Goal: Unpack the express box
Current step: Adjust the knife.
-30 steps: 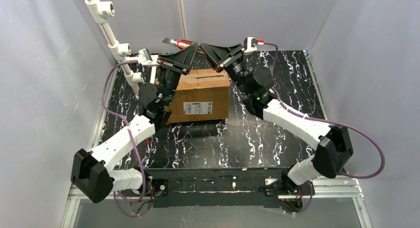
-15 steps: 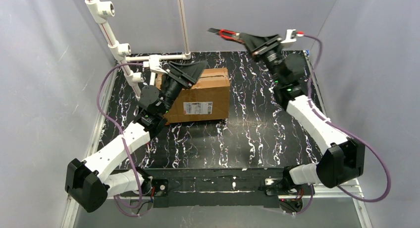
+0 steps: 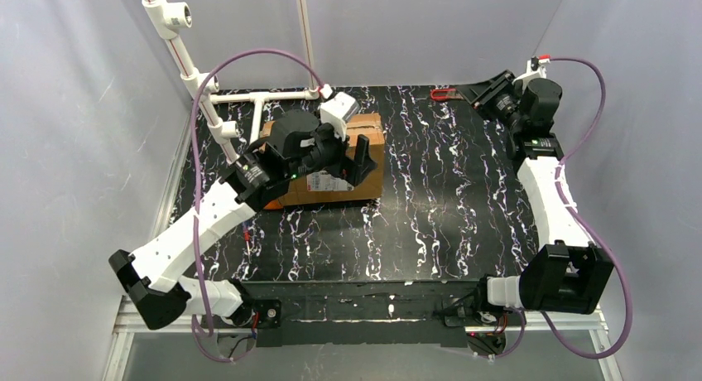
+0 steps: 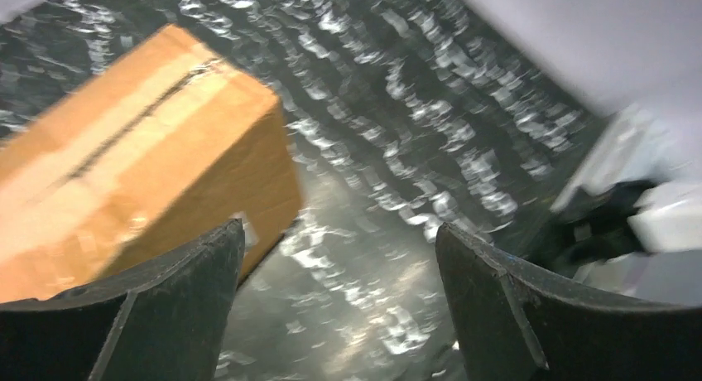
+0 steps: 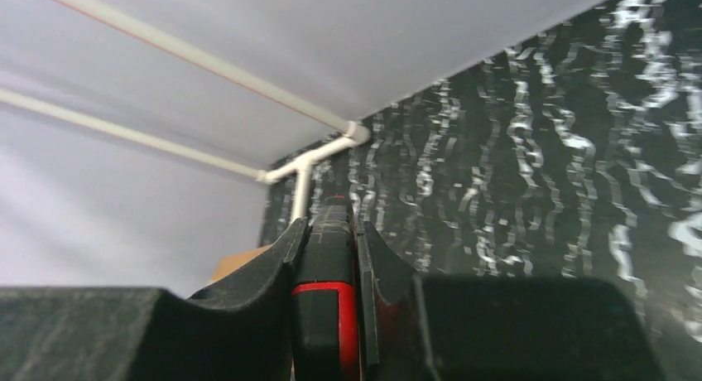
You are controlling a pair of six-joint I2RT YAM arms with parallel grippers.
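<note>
Your left gripper [image 4: 339, 302] hung over the near right corner of the express box [image 4: 124, 149]. Its two fingers were wide apart with nothing between them. The express box sat on the black table [image 3: 430, 215] under that arm, flaps shut and shiny tape along the top. A dark line ran down the tape, but the blur hid whether it was cut through. Far to the right of the box, your right gripper [image 5: 331, 248] was squeezed tight on a red and black tool [image 5: 325, 323] (a cutter, I think). The cutting step did not look done yet. Next you would need to bring the tool over the box, then cut the tape.
</note>
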